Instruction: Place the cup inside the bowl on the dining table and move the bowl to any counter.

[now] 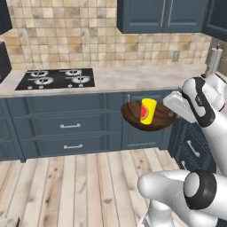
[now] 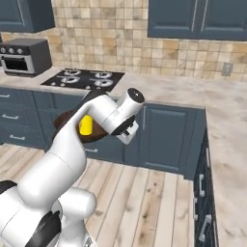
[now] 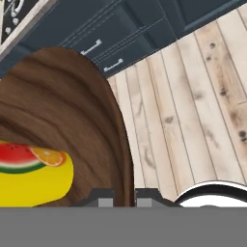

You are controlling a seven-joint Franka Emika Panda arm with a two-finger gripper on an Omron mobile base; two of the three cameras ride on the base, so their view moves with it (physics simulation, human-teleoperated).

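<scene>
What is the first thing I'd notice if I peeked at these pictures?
Probably the small yellow cylindrical cup with a watermelon picture, sitting inside the wide dark brown wooden bowl. The white robot arm's tool is shut on the bowl's rim and holds it tilted in the air, over the pale wooden plank floor, in front of the dark blue cabinets. Behind it, a black gas hob sits on the beige speckled stone counter.

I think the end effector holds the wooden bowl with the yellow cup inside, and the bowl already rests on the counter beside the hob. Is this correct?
Not fully. The bowl, with the cup inside, hangs in the air before the cabinets, below the counter; the left base view shows it.
</scene>
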